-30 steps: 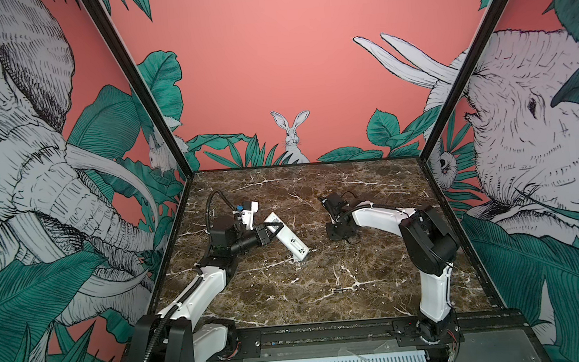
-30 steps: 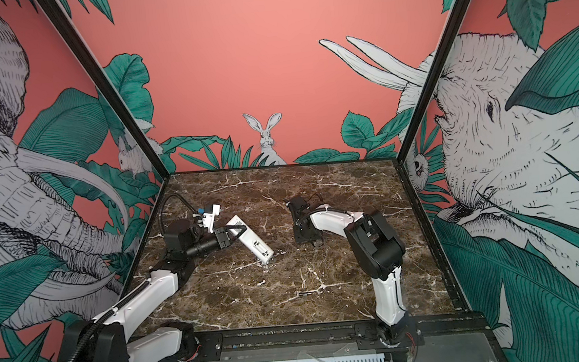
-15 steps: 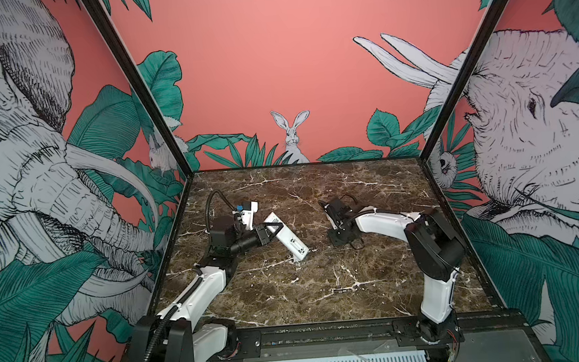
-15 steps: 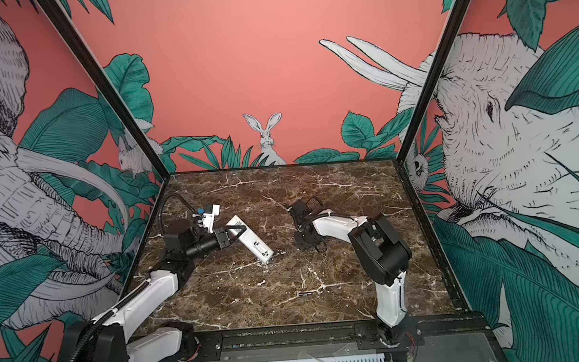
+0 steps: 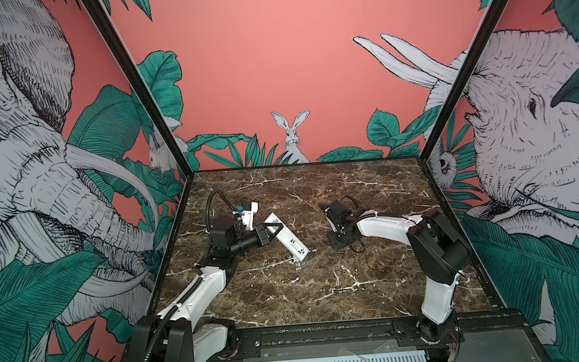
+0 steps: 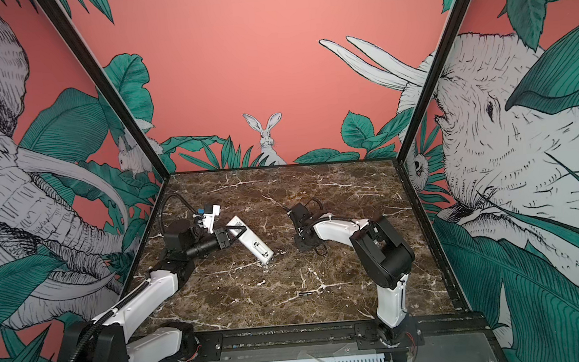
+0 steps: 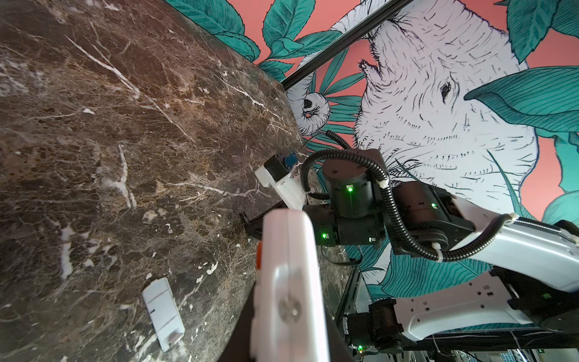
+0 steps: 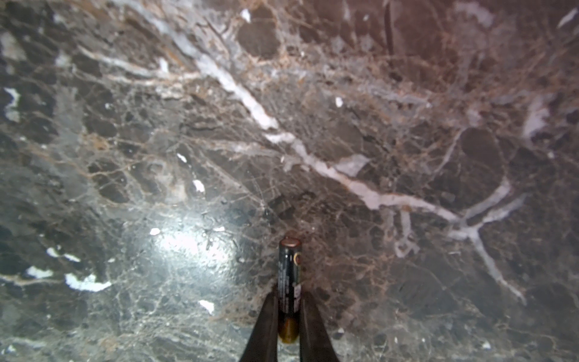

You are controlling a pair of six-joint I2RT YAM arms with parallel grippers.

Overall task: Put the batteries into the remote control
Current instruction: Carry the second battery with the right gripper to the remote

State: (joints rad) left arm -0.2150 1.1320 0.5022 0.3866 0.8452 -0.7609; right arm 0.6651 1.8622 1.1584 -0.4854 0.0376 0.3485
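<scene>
My left gripper (image 5: 273, 229) is shut on the remote control (image 5: 287, 239), a slim white bar held tilted above the table's left half in both top views (image 6: 252, 242). The left wrist view shows the remote control (image 7: 288, 282) close up, with dark jaws on either side of it. My right gripper (image 8: 289, 308) is shut on one of the batteries (image 8: 290, 272), a dark cylinder sticking out toward the marble. In a top view this gripper (image 5: 341, 242) points down near the table's middle. Another of the batteries (image 5: 339, 290) lies loose on the table toward the front (image 6: 304, 293).
A small flat white cover piece (image 7: 163, 313) lies on the marble table (image 5: 370, 189) near the remote. Black frame posts and printed walls close in the sides and back. The right arm's elbow (image 5: 438, 244) stands high on the right.
The right arm's elbow has swung a little to the right and nearer, and its gripper has shifted slightly toward the front. The left arm and the remote have not moved.
</scene>
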